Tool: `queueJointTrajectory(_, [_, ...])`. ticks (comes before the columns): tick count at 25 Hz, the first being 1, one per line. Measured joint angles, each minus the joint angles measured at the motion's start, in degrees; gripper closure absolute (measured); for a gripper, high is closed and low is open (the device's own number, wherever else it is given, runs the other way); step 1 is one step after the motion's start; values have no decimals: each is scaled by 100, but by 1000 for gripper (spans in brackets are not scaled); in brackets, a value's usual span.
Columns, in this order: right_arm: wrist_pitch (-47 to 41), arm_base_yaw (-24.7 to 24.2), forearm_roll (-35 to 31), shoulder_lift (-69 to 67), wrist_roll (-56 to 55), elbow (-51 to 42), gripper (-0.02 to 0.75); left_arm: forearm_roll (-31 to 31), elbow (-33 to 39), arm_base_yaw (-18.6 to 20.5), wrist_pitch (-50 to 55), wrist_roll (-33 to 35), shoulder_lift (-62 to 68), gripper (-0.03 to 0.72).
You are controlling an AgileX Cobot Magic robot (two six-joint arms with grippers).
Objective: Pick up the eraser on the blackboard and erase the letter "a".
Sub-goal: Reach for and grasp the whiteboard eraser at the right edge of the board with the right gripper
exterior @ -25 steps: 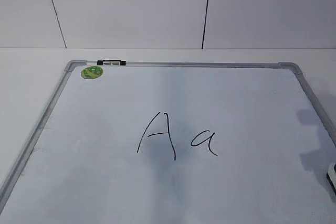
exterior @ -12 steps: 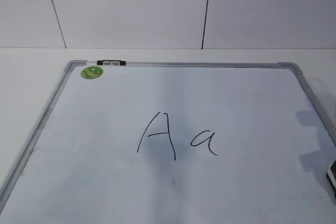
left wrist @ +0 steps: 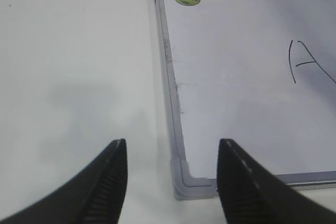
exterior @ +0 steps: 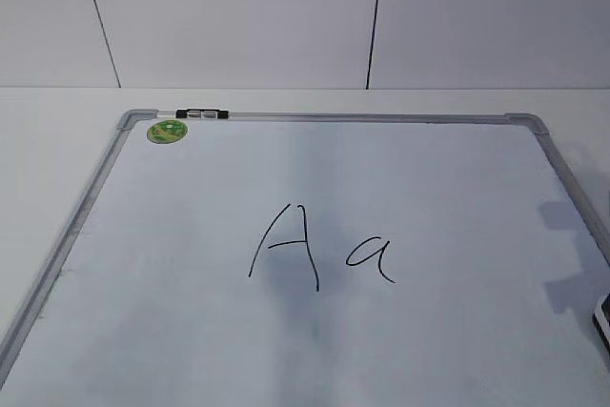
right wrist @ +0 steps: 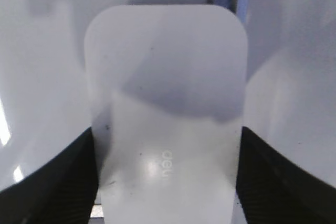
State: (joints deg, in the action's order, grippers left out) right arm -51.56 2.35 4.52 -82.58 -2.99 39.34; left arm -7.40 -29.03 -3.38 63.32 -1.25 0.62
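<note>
Eraser, smooth white rounded block, sits betw. my right tool's ribbed black fingers, touching both; left tool open over white counter.

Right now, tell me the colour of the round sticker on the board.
Green, with a paler pattern. The sticker shows best in the exterior view, at the blackboard's far left corner.

Bare lab-style test bench: white table, grey panelled wall.
</note>
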Motion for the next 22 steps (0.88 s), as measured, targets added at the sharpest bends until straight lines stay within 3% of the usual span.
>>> queueJointTrajectory(22, [10, 0, 0, 0, 0, 0, 195, 0, 0, 0, 0, 0, 0, 274])
